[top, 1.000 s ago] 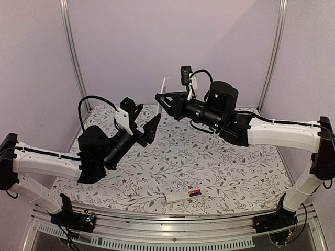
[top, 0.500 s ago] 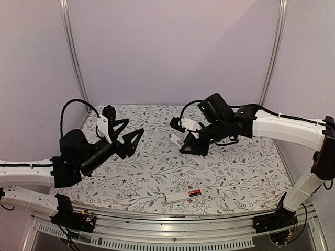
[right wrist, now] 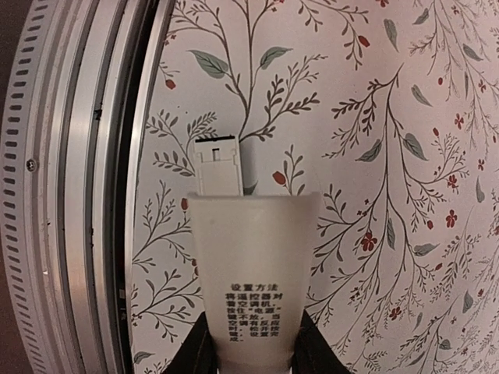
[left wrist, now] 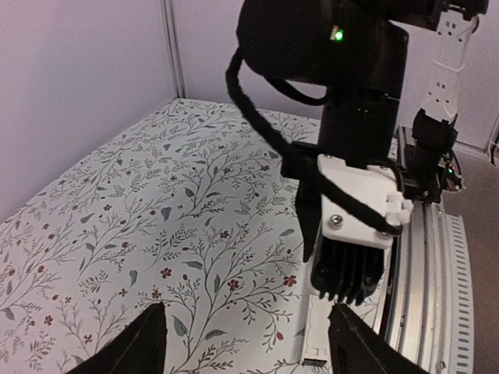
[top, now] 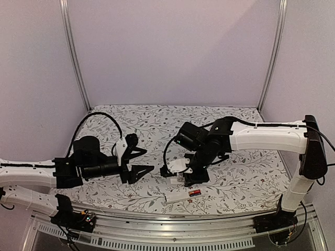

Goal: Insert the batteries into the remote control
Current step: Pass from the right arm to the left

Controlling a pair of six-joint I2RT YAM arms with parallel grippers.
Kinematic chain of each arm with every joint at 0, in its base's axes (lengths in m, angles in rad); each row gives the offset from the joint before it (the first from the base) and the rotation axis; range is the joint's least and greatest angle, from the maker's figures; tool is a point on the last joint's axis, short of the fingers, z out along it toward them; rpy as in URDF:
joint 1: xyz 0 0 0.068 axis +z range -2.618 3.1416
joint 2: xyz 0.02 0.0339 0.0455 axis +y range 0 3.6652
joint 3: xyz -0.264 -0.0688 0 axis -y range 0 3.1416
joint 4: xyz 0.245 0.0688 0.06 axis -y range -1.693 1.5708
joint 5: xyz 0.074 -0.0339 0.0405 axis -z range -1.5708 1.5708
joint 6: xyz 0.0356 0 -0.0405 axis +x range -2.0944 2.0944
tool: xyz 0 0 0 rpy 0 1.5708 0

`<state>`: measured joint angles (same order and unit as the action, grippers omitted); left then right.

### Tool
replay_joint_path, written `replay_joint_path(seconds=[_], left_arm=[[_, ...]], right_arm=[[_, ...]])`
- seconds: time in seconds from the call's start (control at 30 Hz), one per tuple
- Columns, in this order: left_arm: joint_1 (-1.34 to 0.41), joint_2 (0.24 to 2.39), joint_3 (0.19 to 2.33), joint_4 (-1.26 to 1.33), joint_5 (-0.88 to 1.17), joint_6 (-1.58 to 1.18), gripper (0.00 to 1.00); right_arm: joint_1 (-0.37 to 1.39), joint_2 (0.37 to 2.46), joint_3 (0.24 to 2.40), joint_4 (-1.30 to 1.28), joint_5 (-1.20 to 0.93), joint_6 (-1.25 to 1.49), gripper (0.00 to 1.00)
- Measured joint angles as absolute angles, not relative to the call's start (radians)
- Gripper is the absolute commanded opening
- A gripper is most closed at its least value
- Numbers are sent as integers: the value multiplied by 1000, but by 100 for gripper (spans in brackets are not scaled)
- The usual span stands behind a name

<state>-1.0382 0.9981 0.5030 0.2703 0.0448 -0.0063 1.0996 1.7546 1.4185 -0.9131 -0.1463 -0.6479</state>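
The white remote control (top: 178,197) lies flat near the table's front edge, with a red and black battery (top: 195,193) showing at its right end. My right gripper (top: 184,176) hangs just above it, shut on the thin white cover strip (top: 177,166). In the right wrist view the cover (right wrist: 253,273) carries printed text and hides most of the remote, whose end (right wrist: 217,165) sticks out beyond it. My left gripper (top: 149,160) is open and empty, left of the remote, pointing right. The left wrist view shows its open fingers (left wrist: 148,347) and the remote (left wrist: 318,331) under the right gripper.
The table has a floral cloth (top: 157,125). The metal front rail (top: 172,227) runs right beside the remote and also shows in the right wrist view (right wrist: 86,195). Purple walls and metal posts (top: 73,57) close in the back and sides.
My right arm came down from high at the back to low over the remote, still holding the cover. My left arm drew back, lowered and turned right, staying open.
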Motion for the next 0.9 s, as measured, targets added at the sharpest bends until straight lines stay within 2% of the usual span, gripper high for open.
replay_joint_path(seconds=[0.17, 0.37, 0.6, 0.9], left_arm=[[-1056, 925, 453, 222, 183, 86, 66], [-1086, 791, 408, 164, 231, 297, 61], [-1264, 807, 347, 212, 27, 707, 62], [-1372, 1046, 323, 396, -170, 1142, 58]], right_arm=[[1101, 1802, 1419, -931, -121, -664, 17], [1101, 1802, 1419, -928, -115, -685, 17], [1101, 1792, 1419, -934, -136, -704, 17], [1101, 1774, 1428, -944, -176, -714, 17]])
